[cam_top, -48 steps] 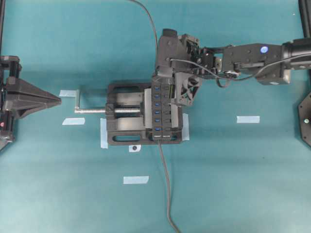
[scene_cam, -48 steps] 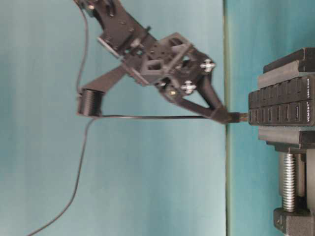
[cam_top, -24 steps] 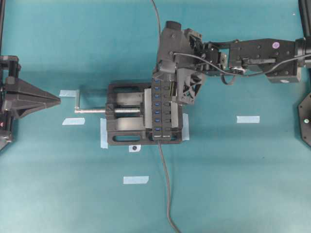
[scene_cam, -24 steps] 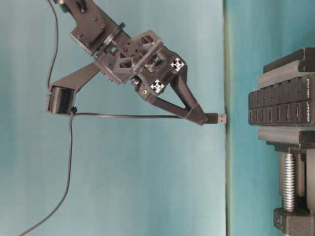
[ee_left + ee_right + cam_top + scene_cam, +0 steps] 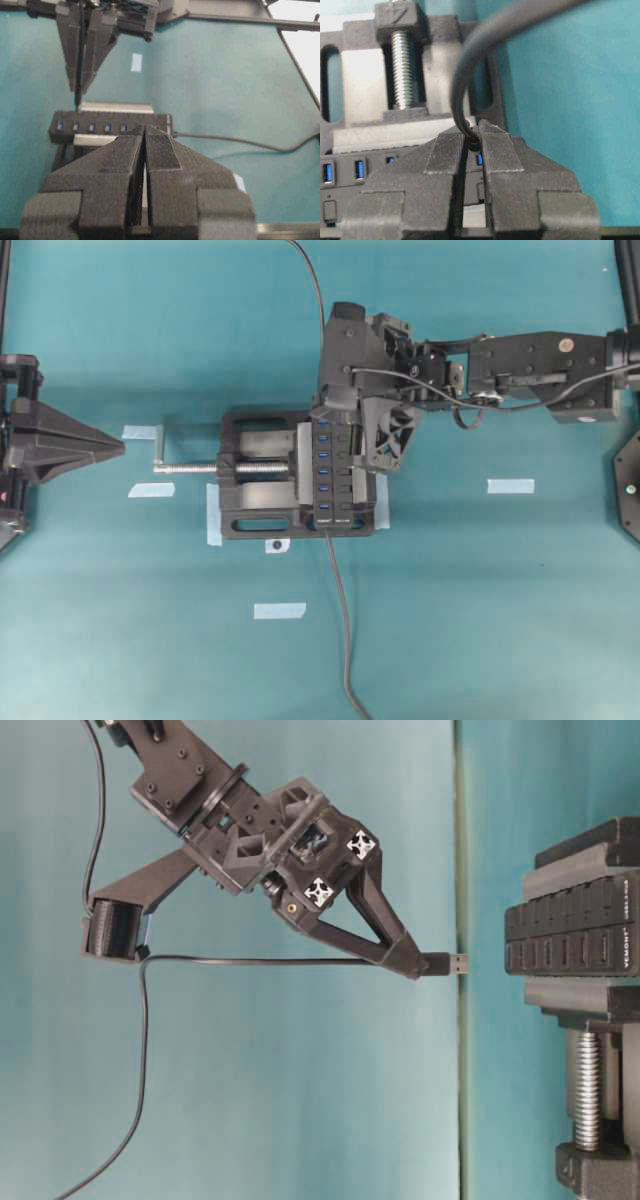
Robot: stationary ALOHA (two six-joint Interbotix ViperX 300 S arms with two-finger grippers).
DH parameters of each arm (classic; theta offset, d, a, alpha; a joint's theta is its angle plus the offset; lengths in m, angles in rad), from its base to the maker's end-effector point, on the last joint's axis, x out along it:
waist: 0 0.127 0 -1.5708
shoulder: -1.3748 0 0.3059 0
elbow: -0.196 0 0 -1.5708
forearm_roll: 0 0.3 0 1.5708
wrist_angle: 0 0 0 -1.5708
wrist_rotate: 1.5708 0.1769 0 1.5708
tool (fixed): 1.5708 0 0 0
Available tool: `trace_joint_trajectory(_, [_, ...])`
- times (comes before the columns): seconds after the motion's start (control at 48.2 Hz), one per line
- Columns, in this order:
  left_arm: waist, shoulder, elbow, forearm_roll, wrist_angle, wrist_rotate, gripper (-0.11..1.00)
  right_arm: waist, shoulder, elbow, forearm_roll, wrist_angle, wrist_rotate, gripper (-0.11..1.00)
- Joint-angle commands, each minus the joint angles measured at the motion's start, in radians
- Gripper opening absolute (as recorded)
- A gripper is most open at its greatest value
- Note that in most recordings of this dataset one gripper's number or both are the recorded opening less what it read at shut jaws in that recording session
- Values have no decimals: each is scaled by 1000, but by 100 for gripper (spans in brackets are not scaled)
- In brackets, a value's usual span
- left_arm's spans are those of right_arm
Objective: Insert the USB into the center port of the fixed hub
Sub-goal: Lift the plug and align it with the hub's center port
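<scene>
Pinching the USB (image 5: pixel 443 963) tight, the right claw (image 5: pixel 405 960) holds it up over the fixed hub (image 5: pixel 334 472), not touching. The hub sits in a black vise (image 5: pixel 255 502). The left claw (image 5: pixel 145 150) is pressed together, far from the hub.

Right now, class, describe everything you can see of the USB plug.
The USB is a small black plug with a silver metal tip, ending a thin dark cable. The right claw is shut on its black body. It stands upright, tip pointing at the hub, short of it and touching no port.
</scene>
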Motion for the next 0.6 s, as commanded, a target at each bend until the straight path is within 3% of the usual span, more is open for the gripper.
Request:
trace_joint_trajectory(0.0, [2,5,-20,2,-5,-2,0,5,-34,-25,2,-5,9,7])
trace_joint_trajectory(0.581, [3,5,-17,0,-5,-2,0,28,-34,-21,2,12,9,7])
